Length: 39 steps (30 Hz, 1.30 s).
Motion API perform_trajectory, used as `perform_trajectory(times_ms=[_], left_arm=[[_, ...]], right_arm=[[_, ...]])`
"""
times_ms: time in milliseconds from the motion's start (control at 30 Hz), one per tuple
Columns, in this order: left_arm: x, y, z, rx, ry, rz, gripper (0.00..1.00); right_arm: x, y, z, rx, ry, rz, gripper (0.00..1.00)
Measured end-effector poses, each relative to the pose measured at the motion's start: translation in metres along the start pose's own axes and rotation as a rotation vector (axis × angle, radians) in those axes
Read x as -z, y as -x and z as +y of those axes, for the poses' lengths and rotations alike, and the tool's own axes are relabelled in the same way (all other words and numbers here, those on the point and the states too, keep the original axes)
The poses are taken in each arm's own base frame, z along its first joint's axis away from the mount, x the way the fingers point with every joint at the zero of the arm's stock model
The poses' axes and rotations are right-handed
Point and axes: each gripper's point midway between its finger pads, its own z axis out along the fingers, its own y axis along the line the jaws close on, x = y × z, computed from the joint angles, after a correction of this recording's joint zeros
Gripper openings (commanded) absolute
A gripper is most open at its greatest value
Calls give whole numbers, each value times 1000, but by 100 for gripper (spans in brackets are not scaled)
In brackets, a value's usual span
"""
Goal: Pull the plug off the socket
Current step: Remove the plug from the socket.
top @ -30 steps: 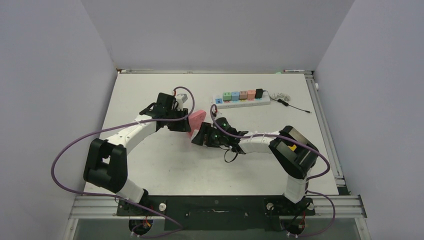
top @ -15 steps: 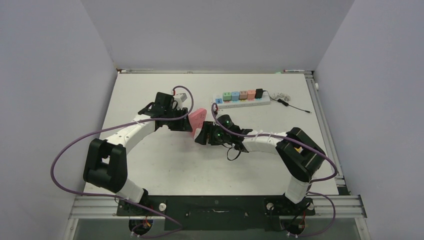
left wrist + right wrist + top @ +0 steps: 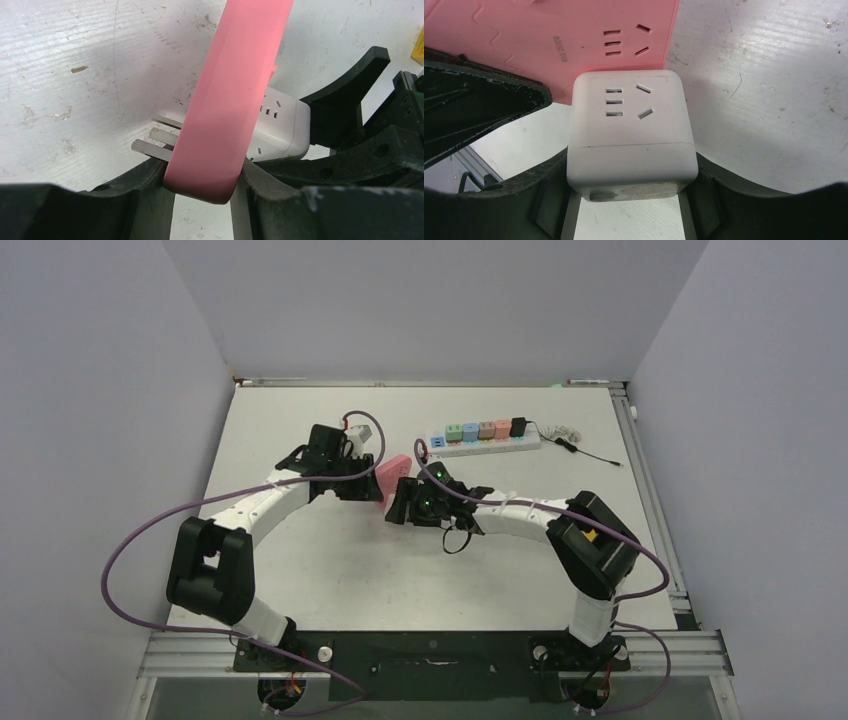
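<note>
A flat pink socket block (image 3: 391, 475) hangs between the two arms above the table's middle. My left gripper (image 3: 202, 187) is shut on its lower edge (image 3: 235, 100); three metal prongs (image 3: 155, 140) stick out of its left face. A white cube plug (image 3: 631, 130) sits flush against its other face (image 3: 564, 30), with no gap showing. My right gripper (image 3: 631, 195) is shut on the cube's sides. The cube also shows in the left wrist view (image 3: 280, 125). In the top view both grippers, left (image 3: 372, 487) and right (image 3: 404, 502), meet at the block.
A white power strip (image 3: 483, 437) with several coloured cube adapters lies at the far middle of the table (image 3: 300, 560). A black cable (image 3: 585, 447) trails right from it. Purple cables loop off both arms.
Both grippers have barely moved, with the pink block and white cube still pressed together. The right forearm has barely moved. Both grips are unchanged.
</note>
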Motion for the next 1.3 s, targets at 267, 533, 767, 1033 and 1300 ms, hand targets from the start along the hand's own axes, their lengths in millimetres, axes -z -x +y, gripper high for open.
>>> perform_trajectory(times_ms=[267,533,767,1033,1300], left_arm=[[-1,3,7,1,21,-18,0],[-1,6,9,-8,29,-29,0],[-1,7,13,0,37,-32,0],[1,6,13,34,20,-23,0],[2,1,4,73,-31,7,0]], right_arm=[[-8,1,4,-51,-58,30,5],[-10,1,7,-89,-62,30,5],[-14,2,8,-56,-32,1,5],[-8,3,8,68,12,-45,5],[6,1,3,151,39,-78,5]])
